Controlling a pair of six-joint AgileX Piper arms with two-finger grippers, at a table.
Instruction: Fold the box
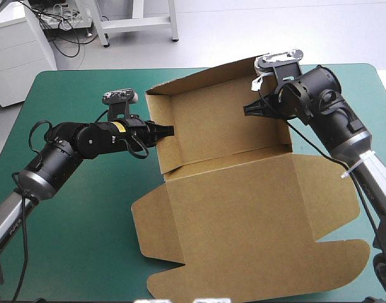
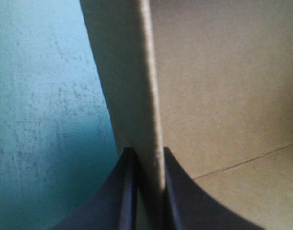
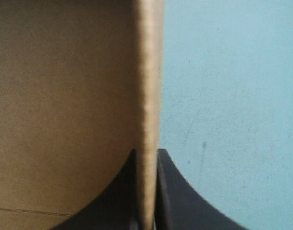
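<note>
From above, the box (image 1: pixel 243 208) takes up the middle and right of the worktop (image 1: pixel 86 240). Its tray half sits toward the far edge with walls raised, and the lid lies flat, reaching to the near edge. The left end effector (image 1: pixel 169 130) comes in slanting down at the tray's left wall, and the right end effector (image 1: pixel 248 108) meets the right wall opposite. Along the left wrist, the left end effector (image 2: pixel 146 152) is pinched nearly closed on the upright wall (image 2: pixel 132 72). One black finger is outside, over the teal-green cover (image 2: pixel 46 120), and the other is inside the tray. The right wrist shows the mirror of it: the right end effector (image 3: pixel 146 153) is nipped tight on the thin edge of its wall (image 3: pixel 65 96), with cover (image 3: pixel 232 96) beyond. The board looks light and stiff to me, apt to hinge cleanly at its scored creases but to spring back if let go. It is smooth enough to slip from a shallow pinch. I'd say the best hold is deep on a wall's top edge, close to a crease, not out at a floppy flap corner.
</note>
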